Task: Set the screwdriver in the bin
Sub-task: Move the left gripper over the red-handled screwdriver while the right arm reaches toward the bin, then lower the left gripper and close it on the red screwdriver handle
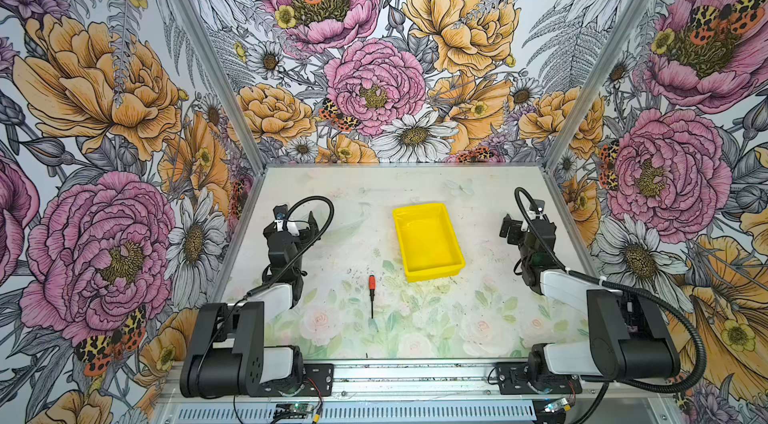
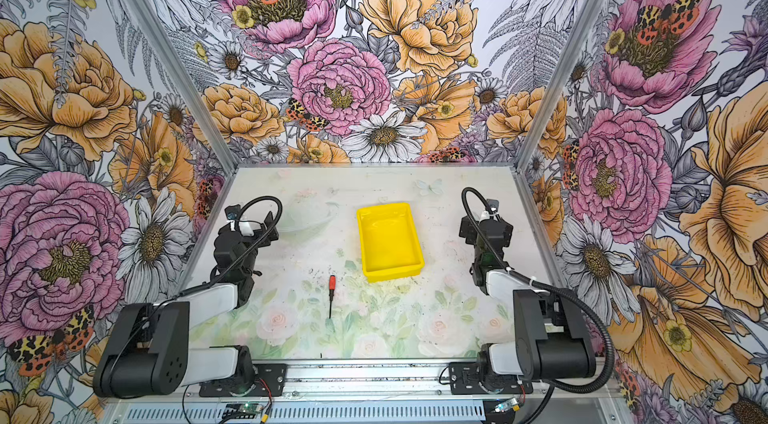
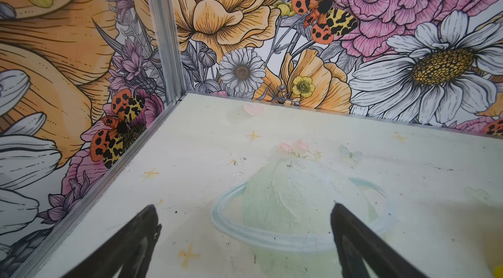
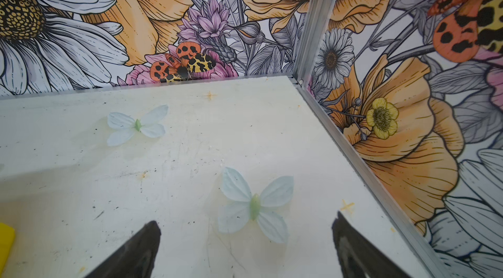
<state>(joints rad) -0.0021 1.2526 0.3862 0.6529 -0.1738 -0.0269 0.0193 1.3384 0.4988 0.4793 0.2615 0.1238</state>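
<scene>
left wrist view is showing my left gripper [image 3: 244, 205] with its fingers [image 3: 136, 241] standing wide apart, nothing between them but bare counter [image 3: 245, 132]. right wrist view is showing the same for the right gripper [image 4: 245, 218]: fingers spread, holding nothing, with a yellow sliver of the bin [image 4: 5, 238] at the picture's edge.

in both top views the screwdriver [image 1: 371, 295] [image 2: 331, 295] is lying flat on the counter outside the bin [image 1: 434, 273] [image 2: 390, 272], near its front left corner and not touching it. its red-orange handle is sitting about level with the bin's front wall, and the thin shaft is running away from the bin. the grippers are waiting one on each side of the bin, well apart from it.

i'm judging the screwdriver to be light and stiff, with a smooth round handle that could roll or squirt out of a pinch. the shaft is looking too thin and too flat to the counter to grab. i'm planning to take it across the handle, close to the black collar, with the fingers straddling it from above.
</scene>
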